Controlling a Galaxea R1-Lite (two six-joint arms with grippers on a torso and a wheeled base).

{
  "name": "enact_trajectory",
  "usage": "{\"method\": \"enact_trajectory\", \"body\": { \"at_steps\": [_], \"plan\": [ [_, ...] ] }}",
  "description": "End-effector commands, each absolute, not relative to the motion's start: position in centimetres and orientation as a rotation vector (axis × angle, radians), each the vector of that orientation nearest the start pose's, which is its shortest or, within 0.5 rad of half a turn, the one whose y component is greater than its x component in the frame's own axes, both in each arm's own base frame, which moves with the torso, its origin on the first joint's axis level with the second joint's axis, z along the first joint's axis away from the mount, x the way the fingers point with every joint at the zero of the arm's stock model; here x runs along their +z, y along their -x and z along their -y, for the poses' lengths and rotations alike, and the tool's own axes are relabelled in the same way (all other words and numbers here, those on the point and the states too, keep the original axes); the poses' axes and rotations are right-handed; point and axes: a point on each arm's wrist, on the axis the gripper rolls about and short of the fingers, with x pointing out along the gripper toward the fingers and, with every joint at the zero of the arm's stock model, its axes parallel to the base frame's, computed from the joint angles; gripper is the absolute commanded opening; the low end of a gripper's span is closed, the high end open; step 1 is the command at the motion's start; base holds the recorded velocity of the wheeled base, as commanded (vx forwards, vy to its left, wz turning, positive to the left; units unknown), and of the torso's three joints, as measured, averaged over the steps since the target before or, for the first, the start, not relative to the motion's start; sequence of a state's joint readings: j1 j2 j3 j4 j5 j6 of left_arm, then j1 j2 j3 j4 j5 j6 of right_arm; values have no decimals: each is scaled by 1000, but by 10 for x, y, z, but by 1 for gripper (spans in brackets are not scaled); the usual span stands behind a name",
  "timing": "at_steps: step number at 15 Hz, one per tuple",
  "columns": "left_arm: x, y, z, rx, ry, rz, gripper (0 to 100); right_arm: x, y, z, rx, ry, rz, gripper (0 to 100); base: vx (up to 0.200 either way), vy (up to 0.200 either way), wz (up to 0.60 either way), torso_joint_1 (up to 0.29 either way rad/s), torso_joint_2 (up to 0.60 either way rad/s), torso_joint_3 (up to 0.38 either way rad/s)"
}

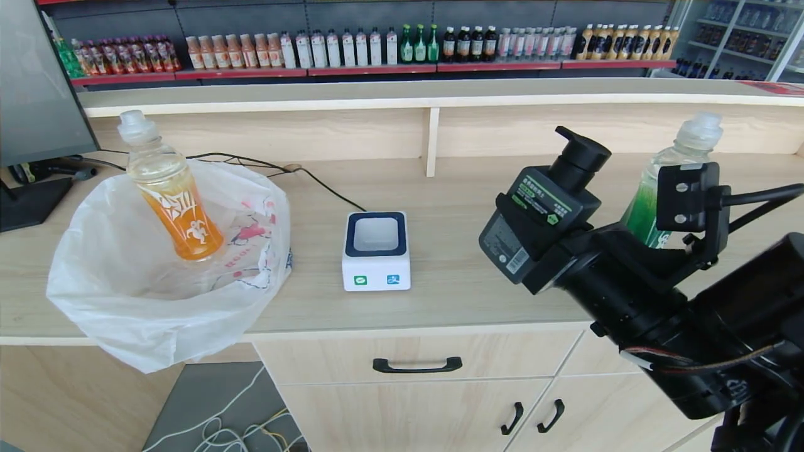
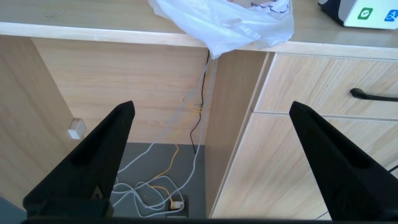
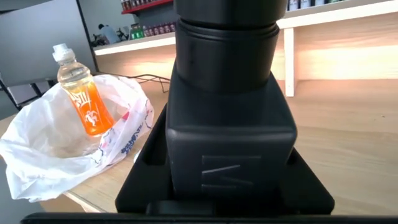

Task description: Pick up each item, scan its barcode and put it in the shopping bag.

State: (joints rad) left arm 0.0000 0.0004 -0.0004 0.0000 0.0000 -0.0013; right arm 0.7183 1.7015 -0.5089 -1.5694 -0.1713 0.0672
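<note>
Pump bottle [image 1: 540,216] (black, rigid, probably weighty with its contents) is pinched at the middle of its body by the right end effector [image 1: 568,267], tilted above the worktop [image 1: 465,295] at centre right of the head view. Its smooth walls could slip, so the squared body looks the safest hold. The scanner [image 1: 376,250] sits mid-frame, the shopping bag [image 1: 125,301] holding an orange drink [image 1: 173,191] at left, and a green bottle [image 1: 666,182] at far right. The left end effector [image 2: 208,162] hangs spread by the cabinet front.

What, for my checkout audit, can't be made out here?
Head view: the green bottle, lower half hidden behind the right arm.
Head view: the black pump bottle, middle hidden by the right gripper; barcode too small to read.
Right wrist view: that bottle's top, cut off by the edge.
Left wrist view: the scanner and shopping bag, cut off by the edge.
</note>
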Motion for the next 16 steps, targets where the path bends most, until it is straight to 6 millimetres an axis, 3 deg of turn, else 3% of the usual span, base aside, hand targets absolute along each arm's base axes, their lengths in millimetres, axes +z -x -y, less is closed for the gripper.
{"method": "enact_trajectory", "body": {
  "at_steps": [1,4,9,16],
  "plan": [
    [75,23,0,0,2,0,100,203,-205,-169,538,-232,335,0,0,0,0,0,0,0],
    [76,23,0,0,2,2,100,204,-206,-169,536,-233,341,0,-200,0,0,1,2,2],
    [76,23,0,0,2,2,100,205,-207,-167,528,-231,345,0,0,0,0,0,0,0],
    [76,23,0,0,3,2,100,205,-209,-165,515,-229,346,0,0,200,0,3,0,2]
  ]
}}
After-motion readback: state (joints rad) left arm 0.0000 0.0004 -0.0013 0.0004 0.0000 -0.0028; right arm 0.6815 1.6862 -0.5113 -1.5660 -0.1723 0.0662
